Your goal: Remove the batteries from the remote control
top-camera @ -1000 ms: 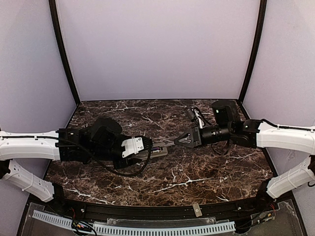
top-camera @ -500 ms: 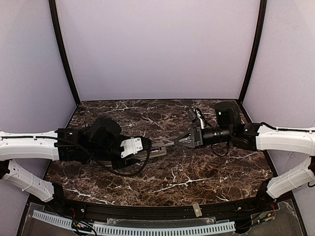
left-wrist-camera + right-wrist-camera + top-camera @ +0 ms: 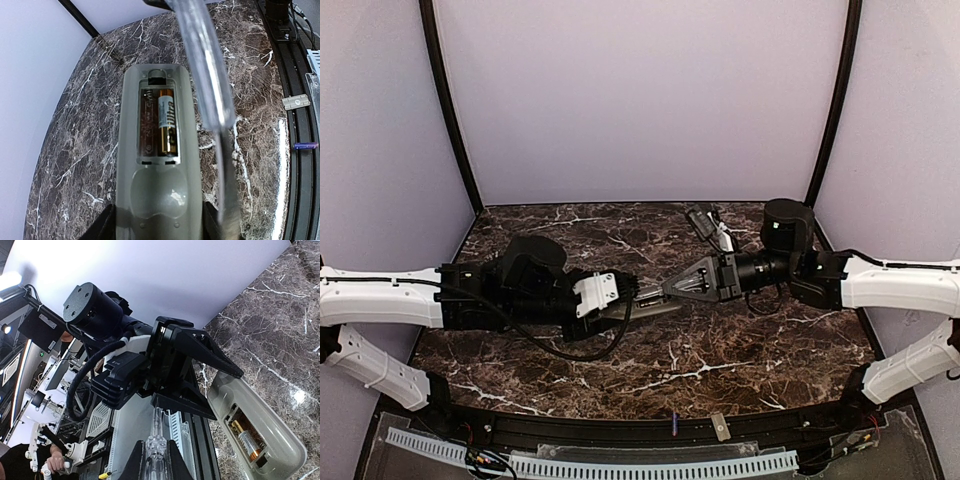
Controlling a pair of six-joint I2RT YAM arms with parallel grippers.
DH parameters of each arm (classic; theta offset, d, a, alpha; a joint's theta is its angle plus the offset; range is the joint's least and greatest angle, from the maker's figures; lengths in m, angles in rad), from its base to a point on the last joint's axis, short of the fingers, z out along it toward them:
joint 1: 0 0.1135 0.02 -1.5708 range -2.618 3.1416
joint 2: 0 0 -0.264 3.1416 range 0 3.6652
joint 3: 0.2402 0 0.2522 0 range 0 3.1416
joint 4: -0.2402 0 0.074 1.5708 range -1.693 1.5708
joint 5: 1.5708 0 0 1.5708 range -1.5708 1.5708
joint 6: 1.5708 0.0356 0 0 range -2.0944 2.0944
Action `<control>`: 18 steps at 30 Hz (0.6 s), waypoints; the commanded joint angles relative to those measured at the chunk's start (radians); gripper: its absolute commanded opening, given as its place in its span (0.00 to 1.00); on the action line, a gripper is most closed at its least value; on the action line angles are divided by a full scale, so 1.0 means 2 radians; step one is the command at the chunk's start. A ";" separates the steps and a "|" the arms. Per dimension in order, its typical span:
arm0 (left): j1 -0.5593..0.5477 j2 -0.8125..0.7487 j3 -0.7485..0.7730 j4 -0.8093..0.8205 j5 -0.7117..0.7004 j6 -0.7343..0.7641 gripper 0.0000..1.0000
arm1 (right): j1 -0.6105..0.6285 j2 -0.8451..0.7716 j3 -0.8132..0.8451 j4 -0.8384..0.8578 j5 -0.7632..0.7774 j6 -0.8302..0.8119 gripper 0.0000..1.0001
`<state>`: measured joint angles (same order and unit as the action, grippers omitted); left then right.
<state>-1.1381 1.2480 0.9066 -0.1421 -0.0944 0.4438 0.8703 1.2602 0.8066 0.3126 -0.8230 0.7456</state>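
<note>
My left gripper (image 3: 623, 303) is shut on the remote control (image 3: 652, 308) and holds it back-up above the table. In the left wrist view the remote (image 3: 157, 200) has its battery recess open. One gold battery (image 3: 167, 125) lies in the right slot, and the left slot (image 3: 148, 127) is bare with its spring showing. My right gripper (image 3: 672, 288) is shut on a clear plastic tool (image 3: 158, 437). The tool (image 3: 205, 75) runs along the remote's right side, next to the recess. The right wrist view shows the remote (image 3: 272, 447) and its battery (image 3: 247, 441).
A small purple-blue cylinder (image 3: 672, 423) lies on the black front rail; it also shows in the left wrist view (image 3: 305, 145). A short flat grey piece (image 3: 720, 427) sits on the rail to its right. The marble table (image 3: 720, 350) has walls on three sides.
My right gripper has risen with the clear tool. My left gripper has shifted slightly right. The purple-blue cylinder has appeared on the front rail.
</note>
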 commanded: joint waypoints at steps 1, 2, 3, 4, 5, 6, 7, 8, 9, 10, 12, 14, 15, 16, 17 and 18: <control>-0.001 -0.007 0.006 0.017 0.004 0.000 0.00 | -0.004 -0.011 0.015 -0.003 -0.004 -0.008 0.00; -0.001 -0.006 0.006 0.017 0.003 0.000 0.00 | -0.005 -0.012 0.015 -0.005 -0.002 -0.008 0.00; -0.001 -0.006 0.006 0.017 0.003 0.000 0.00 | -0.006 -0.012 0.016 -0.008 -0.001 -0.009 0.00; -0.001 -0.006 0.006 0.017 0.002 0.000 0.00 | -0.007 -0.013 0.016 -0.011 0.001 -0.011 0.00; -0.001 -0.006 0.006 0.017 0.002 0.000 0.00 | -0.007 -0.014 0.017 -0.014 0.002 -0.012 0.00; -0.001 -0.006 0.006 0.017 0.002 0.000 0.00 | -0.008 -0.015 0.017 -0.018 0.003 -0.013 0.00; -0.001 -0.006 0.006 0.017 0.002 0.000 0.00 | -0.009 -0.016 0.018 -0.021 0.005 -0.014 0.00; -0.001 -0.006 0.006 0.017 0.002 -0.001 0.00 | -0.009 -0.016 0.018 -0.023 0.006 -0.015 0.00; -0.001 -0.005 0.006 0.017 0.001 -0.001 0.00 | -0.009 -0.016 0.018 -0.027 0.006 -0.018 0.00; -0.001 -0.006 0.006 0.017 0.001 -0.001 0.00 | -0.010 -0.018 0.019 -0.028 0.007 -0.018 0.00; -0.001 -0.005 0.006 0.017 0.001 -0.001 0.00 | -0.011 -0.020 0.019 -0.032 0.008 -0.020 0.00; -0.001 -0.005 0.006 0.017 0.002 -0.001 0.00 | -0.012 -0.023 0.020 -0.037 0.011 -0.022 0.00; -0.001 -0.005 0.006 0.017 0.002 0.000 0.00 | -0.013 -0.024 0.020 -0.040 0.013 -0.024 0.00; -0.001 -0.005 0.006 0.017 0.002 -0.001 0.00 | -0.014 -0.025 0.020 -0.042 0.014 -0.026 0.00; -0.001 -0.005 0.006 0.017 0.002 -0.001 0.00 | -0.015 -0.025 0.020 -0.044 0.015 -0.026 0.00; -0.001 -0.005 0.006 0.017 0.002 -0.001 0.00 | -0.016 -0.027 0.020 -0.047 0.016 -0.028 0.00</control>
<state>-1.1381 1.2480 0.9066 -0.1291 -0.0940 0.4438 0.8520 1.2324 0.8207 0.2302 -0.8097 0.7143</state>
